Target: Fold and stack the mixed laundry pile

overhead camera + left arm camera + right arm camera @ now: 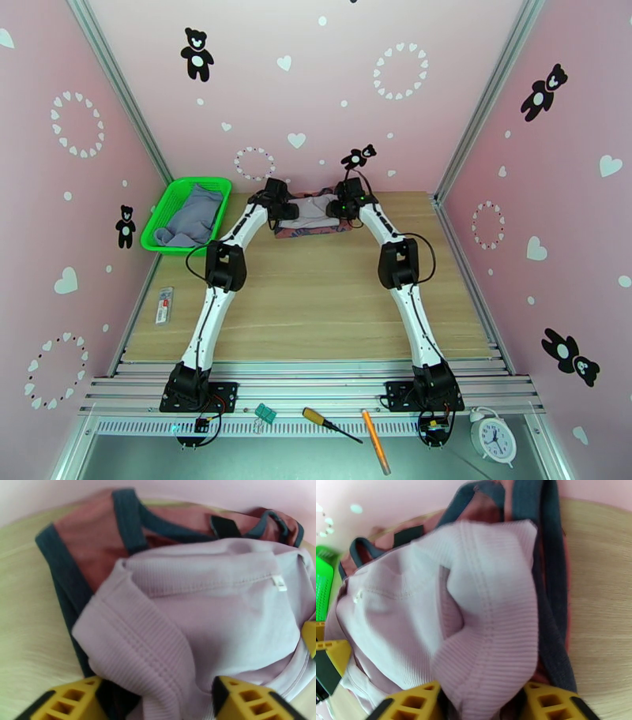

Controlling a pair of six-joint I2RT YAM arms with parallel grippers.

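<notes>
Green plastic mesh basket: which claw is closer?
Left. The left claw sits just right of the green plastic mesh basket, at the pale lilac cloth shirt's left end; the right claw is at its far end.

The left arm and the right arm reached forward from their bases, with the forearms angled inward toward each other. The left hand and the right hand were lowered, close together, each with its yellow fingers spread apart.
</notes>
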